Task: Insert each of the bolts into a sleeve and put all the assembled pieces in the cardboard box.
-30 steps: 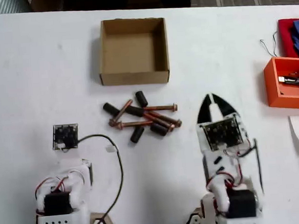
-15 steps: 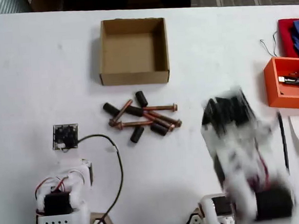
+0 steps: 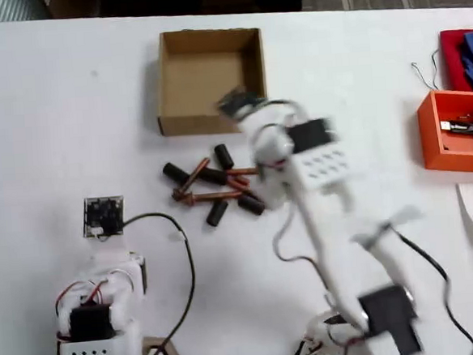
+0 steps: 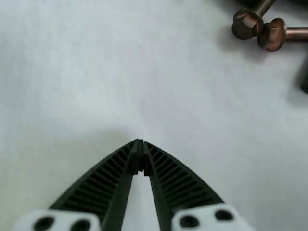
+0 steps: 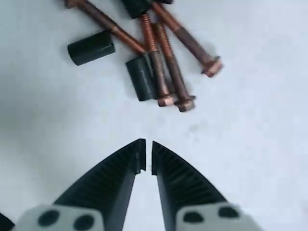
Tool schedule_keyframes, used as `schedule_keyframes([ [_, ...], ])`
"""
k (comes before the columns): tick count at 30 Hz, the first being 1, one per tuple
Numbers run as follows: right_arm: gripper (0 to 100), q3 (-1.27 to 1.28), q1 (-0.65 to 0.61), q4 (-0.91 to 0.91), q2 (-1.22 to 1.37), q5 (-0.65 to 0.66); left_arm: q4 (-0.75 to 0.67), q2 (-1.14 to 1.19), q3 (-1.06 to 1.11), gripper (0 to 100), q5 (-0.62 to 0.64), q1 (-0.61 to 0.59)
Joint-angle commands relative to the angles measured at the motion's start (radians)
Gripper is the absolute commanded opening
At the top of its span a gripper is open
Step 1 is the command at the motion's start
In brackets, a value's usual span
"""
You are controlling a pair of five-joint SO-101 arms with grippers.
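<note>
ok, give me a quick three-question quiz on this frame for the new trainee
1. True or false: the left jaws are clamped on a bolt.
2. Relative to the cardboard box, the loose bolts and sleeves lie: A inside it; B on the table, on the side toward the arm bases; C balanced on its rim.
3. Which arm is extended over the pile?
Key: 1 false, they are shut on nothing; 2 B; 3 the right arm.
</note>
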Motion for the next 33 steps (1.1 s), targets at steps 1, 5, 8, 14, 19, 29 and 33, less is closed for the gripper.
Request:
schedule_keyframes([
  [1,3.9,-0.025,-0.068,-0.084,0.124,0.054,0.002,-0.011,0.022,3,-0.002,0.0],
  [5,6.9,-0.025,-0.068,-0.157,0.22,0.064,0.002,-0.011,0.022,3,-0.002,0.0],
  [8,6.9,-0.025,-0.076,-0.163,0.252,0.068,0.002,-0.011,0.022,3,-0.002,0.0],
  [14,10.9,-0.025,-0.071,-0.17,0.266,0.069,0.002,-0.011,0.022,3,-0.002,0.0],
  [19,11.1,-0.023,-0.073,-0.191,0.269,0.069,0.002,-0.011,0.022,3,-0.002,0.0],
  [29,10.2,-0.017,-0.076,-0.232,0.272,0.069,0.002,-0.011,0.022,3,-0.002,0.0],
  [33,10.1,0.014,-0.082,-0.237,0.272,0.074,0.002,-0.011,0.022,3,-0.002,0.0],
])
